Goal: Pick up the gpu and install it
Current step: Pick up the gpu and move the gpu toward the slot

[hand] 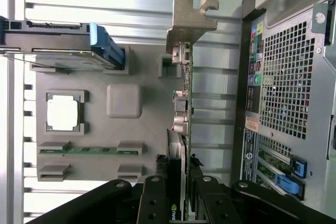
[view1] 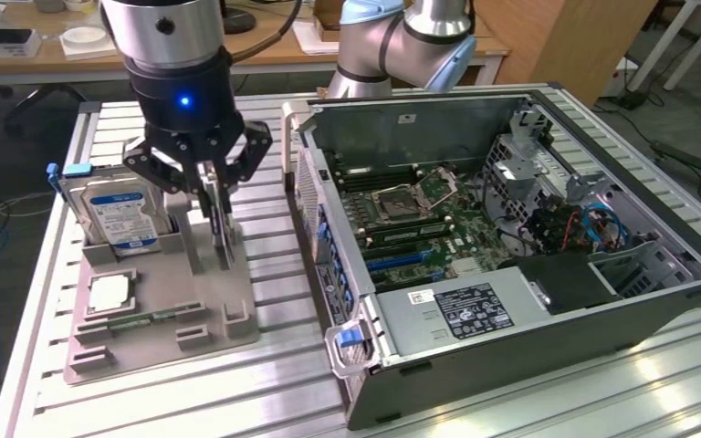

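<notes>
Exterior view: in the frame's upper left the arm points straight down, its gripper pinched partway closed onto the gpu. The card stands on edge over the grey parts tray, left of the open computer case.

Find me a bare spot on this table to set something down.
Bare table slats: at the exterior view's lower right beside the computer case, and along the near edge below the grey tray. The tray itself is crowded.
</notes>
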Robot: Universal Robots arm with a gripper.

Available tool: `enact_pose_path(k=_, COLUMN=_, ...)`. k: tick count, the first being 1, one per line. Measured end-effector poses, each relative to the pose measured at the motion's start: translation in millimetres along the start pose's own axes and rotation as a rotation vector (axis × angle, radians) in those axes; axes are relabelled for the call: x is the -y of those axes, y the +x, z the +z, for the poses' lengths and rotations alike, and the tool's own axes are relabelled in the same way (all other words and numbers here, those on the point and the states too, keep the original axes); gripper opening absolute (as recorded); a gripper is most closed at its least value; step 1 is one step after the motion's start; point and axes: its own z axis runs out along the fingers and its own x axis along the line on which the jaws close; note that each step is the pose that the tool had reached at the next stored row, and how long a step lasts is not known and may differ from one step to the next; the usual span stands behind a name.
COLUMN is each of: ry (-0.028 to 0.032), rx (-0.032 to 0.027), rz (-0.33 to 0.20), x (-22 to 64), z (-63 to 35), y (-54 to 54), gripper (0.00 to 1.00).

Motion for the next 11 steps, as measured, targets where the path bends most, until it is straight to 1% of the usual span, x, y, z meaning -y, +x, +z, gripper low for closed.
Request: enact_pose_path(k=11, ry=-0.0001, rx=0.0001, rz=0.0, x=-0.1, z=-7.0, y=-0.3, gripper=0.26)
